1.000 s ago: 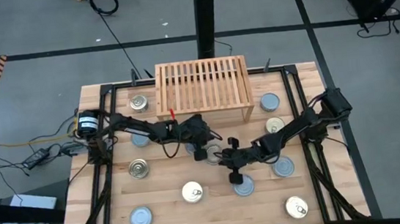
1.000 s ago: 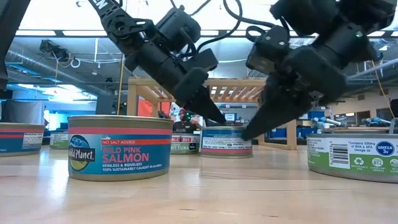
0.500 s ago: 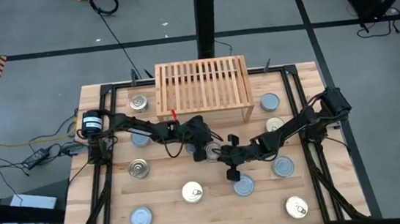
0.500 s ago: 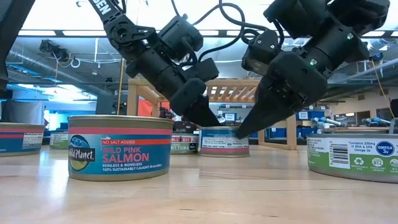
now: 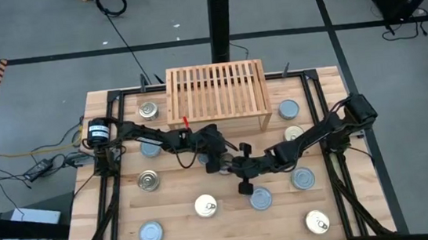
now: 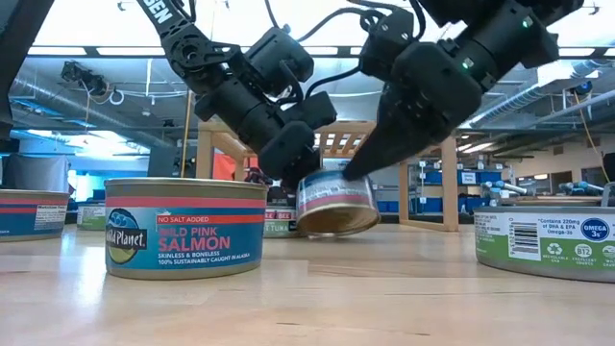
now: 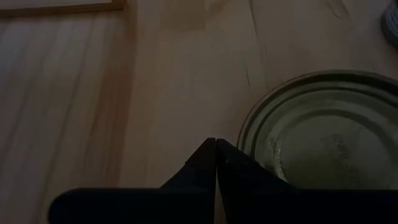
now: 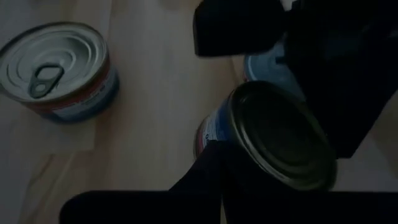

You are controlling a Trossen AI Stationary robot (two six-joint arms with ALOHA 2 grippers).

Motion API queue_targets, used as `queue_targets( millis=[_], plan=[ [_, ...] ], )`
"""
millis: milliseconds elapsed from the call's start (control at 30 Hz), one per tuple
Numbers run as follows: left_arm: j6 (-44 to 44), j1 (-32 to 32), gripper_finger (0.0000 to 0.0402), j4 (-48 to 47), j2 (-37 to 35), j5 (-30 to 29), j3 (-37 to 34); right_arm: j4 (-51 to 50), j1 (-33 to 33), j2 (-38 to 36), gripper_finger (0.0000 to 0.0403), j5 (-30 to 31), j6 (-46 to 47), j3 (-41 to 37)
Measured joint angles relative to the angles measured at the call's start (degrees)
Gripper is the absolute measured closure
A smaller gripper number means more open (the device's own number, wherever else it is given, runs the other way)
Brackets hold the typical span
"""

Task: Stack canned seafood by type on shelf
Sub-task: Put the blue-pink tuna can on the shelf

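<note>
Since a second ago our two hands have closed in on the middle tin [image 6: 333, 204], and it now sits tilted, one edge lifted off the bench [image 5: 231, 213], where before it stood flat.

Taking that tilted tin as our mark, nearest the low camera stands a salmon tin [image 6: 185, 228], in front of it and to one side, with a green-labelled tin [image 6: 545, 242] at the opposite side. From above, several more tins lie on the camera side of the mark, among them a gold-lidded one [image 5: 206, 207] and a silver-lidded one [image 5: 261, 200].

At the tilted tin itself, our left hand [image 6: 293, 165] has its fingers pressed together, tips against the tin's rim. Our right hand [image 6: 370, 154], fingers also closed, bears on the tin's top edge from the other side. Neither hand grips it; we see it wedged between the two. Just beside the mark a pull-tab tin [image 8: 59, 71] stands upright.

Beyond the tilted tin stands the shelf [image 5: 217, 90], its slatted top bare, with a tin [image 5: 148, 110] off one end and another [image 5: 289, 110] off the other.
</note>
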Motion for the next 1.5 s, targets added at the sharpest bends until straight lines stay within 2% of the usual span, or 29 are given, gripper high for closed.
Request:
queue_targets(
  millis=[400, 567, 800, 1000, 1333, 1500],
  plan=[
    [0.2, -0.2, 0.0383, -1.2, 0.2, 3.5, -0.2, -5.2, 0.0, -0.8, 0.0398, 3.3, -2.3, 3.6],
    [0.5, -1.0, 0.0383, -0.8, 0.1, 10.2, 0.0, -11.9, -0.7, -0.6, 0.0398, 6.6, -3.3, 4.9],
    [2.9, -2.4, 0.0383, 1.1, 0.1, 6.2, 0.0, -14.0, -0.7, -0.7, 0.0398, 5.5, -1.8, 5.4],
    [3.0, -2.2, 0.0383, 0.8, 0.0, 5.4, 0.0, -13.9, 0.4, -0.8, 0.0396, 5.2, -1.9, 5.4],
    [3.0, -2.9, 0.0383, 1.4, 0.0, 5.0, 0.0, -21.2, 1.9, -7.8, 0.0334, 4.7, 0.8, 5.5],
    [3.0, -4.1, 0.0383, 1.4, 0.0, 4.9, 0.0, -24.3, 3.3, -12.3, 0.0298, 1.1, 0.9, 5.5]
  ],
)
